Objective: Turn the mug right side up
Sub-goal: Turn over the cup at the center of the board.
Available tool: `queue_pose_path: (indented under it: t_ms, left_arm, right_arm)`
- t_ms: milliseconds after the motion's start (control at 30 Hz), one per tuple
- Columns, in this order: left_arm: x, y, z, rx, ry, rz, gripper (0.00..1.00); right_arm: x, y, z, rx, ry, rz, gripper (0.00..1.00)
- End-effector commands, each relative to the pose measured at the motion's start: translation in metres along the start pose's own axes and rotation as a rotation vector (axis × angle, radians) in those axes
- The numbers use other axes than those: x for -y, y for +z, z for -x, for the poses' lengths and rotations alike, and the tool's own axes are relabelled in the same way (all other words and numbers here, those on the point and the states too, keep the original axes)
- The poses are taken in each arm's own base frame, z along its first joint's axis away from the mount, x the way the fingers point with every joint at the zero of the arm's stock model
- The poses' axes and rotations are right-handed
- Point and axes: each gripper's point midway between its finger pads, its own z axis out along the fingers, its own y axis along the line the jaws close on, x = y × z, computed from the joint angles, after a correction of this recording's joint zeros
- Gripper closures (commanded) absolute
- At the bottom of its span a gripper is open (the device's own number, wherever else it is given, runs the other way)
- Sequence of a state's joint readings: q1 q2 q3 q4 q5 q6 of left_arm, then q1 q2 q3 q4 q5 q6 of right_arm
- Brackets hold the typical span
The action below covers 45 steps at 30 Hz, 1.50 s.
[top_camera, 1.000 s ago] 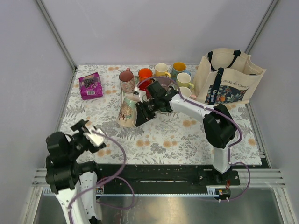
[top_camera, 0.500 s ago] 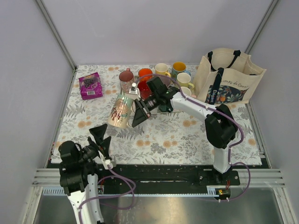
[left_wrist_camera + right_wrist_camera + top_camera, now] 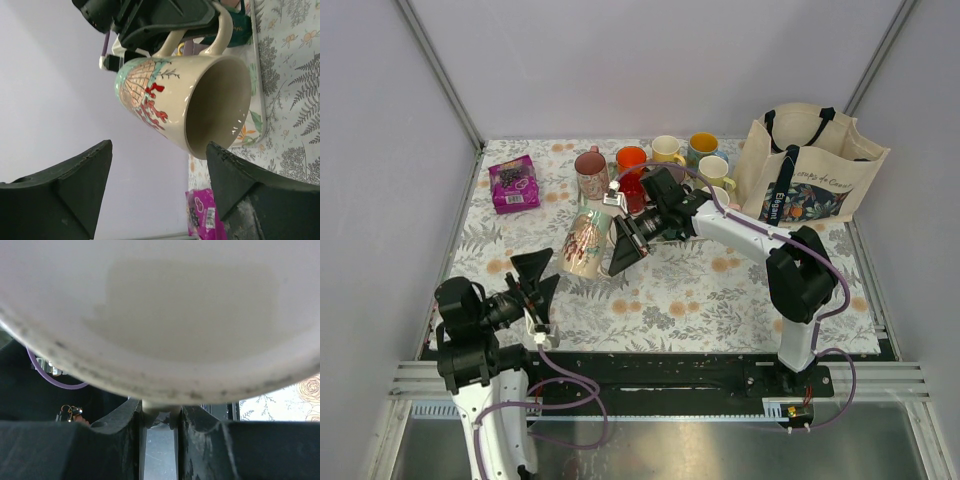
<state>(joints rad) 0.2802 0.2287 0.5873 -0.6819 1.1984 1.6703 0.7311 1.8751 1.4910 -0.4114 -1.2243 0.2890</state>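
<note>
Top external view shows the mug (image 3: 584,240), cream with a tan-orange shell and red coral painted on its side, tipped over. Its mouth faces down toward the near-left and its base points up and away. The right gripper (image 3: 623,243) is clenched on the handle, so the body hangs just off the left side of its fingers. In the right wrist view the pale wall of the mug (image 3: 190,315) fills the upper frame. The handle runs down into the narrow gap between the two dark fingers (image 3: 125,435), which press on it from either side.

From the left wrist, the mug (image 3: 190,102) sits beyond and between that arm's own fingertips with its open mouth toward the lens. It looks clear of the floral cloth (image 3: 295,130), and the right gripper (image 3: 172,30) is black above its handle. The left gripper (image 3: 157,190) is spread wide and grasps nothing, well short of the rim.

Behind the right fingers stands a cluster of cups, among them an orange mug (image 3: 631,158) and a patterned pink mug (image 3: 591,172). A tote bag (image 3: 807,165) stands far off to their right. A magenta packet (image 3: 514,183) lies beyond the left gripper (image 3: 535,285).
</note>
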Motion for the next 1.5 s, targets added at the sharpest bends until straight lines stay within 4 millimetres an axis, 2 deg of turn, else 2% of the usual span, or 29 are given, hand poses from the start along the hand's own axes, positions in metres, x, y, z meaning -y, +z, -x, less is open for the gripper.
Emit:
queue_pose_path:
  t_ms: [0,167,333,433,600,667,800,900,1000,1033,1100,1200,1300,1333,1400,1467]
  left_arm:
    - [-0.010,0.002,0.031,0.153,0.102,-0.016,0.21]
    - [-0.015,0.007,0.011,0.121,0.206,-0.034,0.22]
    - [-0.040,0.016,-0.022,0.074,0.267,-0.008,0.22]
    - [-0.044,0.020,-0.020,0.099,0.262,-0.014,0.23]
    - [-0.032,0.030,0.004,0.176,0.235,-0.028,0.26]
    - [-0.044,0.036,0.007,0.169,0.256,0.024,0.32]
    - [-0.066,0.050,-0.005,0.069,0.188,0.106,0.51]
    - [-0.089,0.058,-0.019,-0.017,0.090,0.146,0.67]
    - [-0.102,0.062,-0.029,-0.082,-0.023,0.177,0.83]
    - [-0.104,0.062,-0.032,-0.096,-0.053,0.184,0.87]
    - [-0.104,0.062,-0.035,-0.121,-0.104,0.188,0.99]
    - [-0.091,0.059,-0.033,-0.136,-0.202,0.136,1.00]
    - [-0.071,0.052,-0.025,-0.151,-0.436,0.042,1.00]
    - [-0.068,0.050,-0.022,-0.163,-0.518,0.013,1.00]
    - [-0.048,0.044,-0.018,-0.214,-0.706,-0.082,1.00]
    - [-0.036,0.042,-0.013,-0.254,-0.860,-0.152,1.00]
  right_arm:
    - [-0.064,-0.018,0.026,0.046,-0.240,0.110,1.00]
    - [-0.067,-0.018,0.024,0.040,-0.242,0.124,1.00]
    - [-0.069,-0.017,0.025,0.038,-0.232,0.150,1.00]
    - [-0.071,-0.016,0.028,0.039,-0.230,0.167,1.00]
    - [-0.071,-0.014,0.031,0.042,-0.207,0.176,1.00]
    - [-0.070,-0.013,0.032,0.042,-0.198,0.180,1.00]
    - [-0.069,-0.013,0.032,0.040,-0.190,0.189,1.00]
    - [-0.068,-0.013,0.033,0.043,-0.188,0.186,1.00]
    - [-0.065,-0.013,0.035,0.054,-0.185,0.174,0.99]
    - [-0.063,-0.015,0.039,0.069,-0.186,0.159,0.86]
    - [-0.059,-0.018,0.046,0.107,-0.188,0.123,0.66]
    - [-0.053,-0.031,0.060,0.178,-0.192,0.060,0.50]
    - [-0.047,-0.054,0.073,0.254,-0.245,-0.033,0.44]
    - [-0.042,-0.064,0.077,0.276,-0.288,-0.089,0.43]
    - [-0.029,-0.084,0.081,0.297,-0.394,-0.252,0.41]
    - [-0.020,-0.098,0.069,0.237,-0.534,-0.397,0.40]
